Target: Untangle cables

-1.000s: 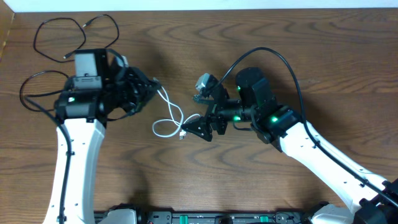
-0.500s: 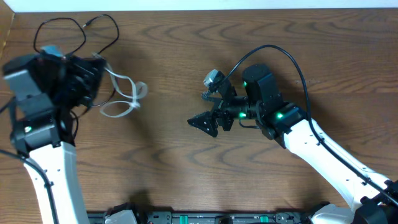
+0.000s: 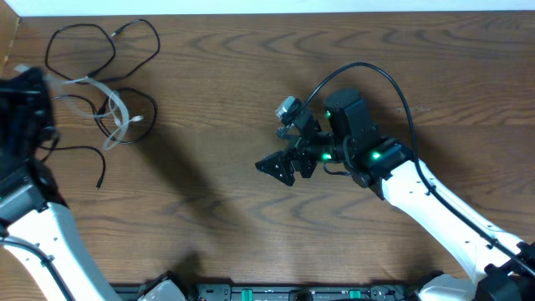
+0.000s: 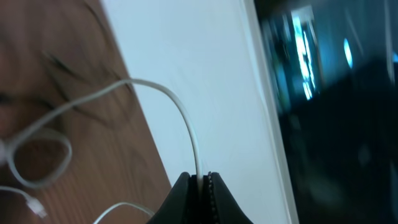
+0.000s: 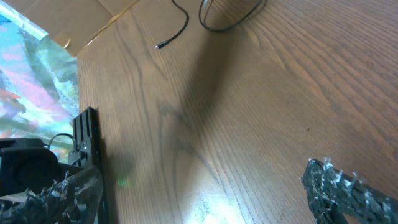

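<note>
Wooden desk point(image 3: 217, 75): left claw point(image 4: 199, 182) is pinching the white cable point(image 4: 195, 143) at far left by the black cables point(image 3: 155, 46); right claw point(image 3: 280, 167) hangs wide open mid-desk.

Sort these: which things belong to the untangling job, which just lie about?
Job: thin white cable, pinched in the left hand; thin black cable looped at the far edge; second thin black cable below it; open right hand.
Bystanders: brown wooden table; thick black cable along the right arm.

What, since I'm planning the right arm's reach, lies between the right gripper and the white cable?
Overhead, mostly bare table, then a loop of black cable just before the white cable; the right gripper stands open.
</note>
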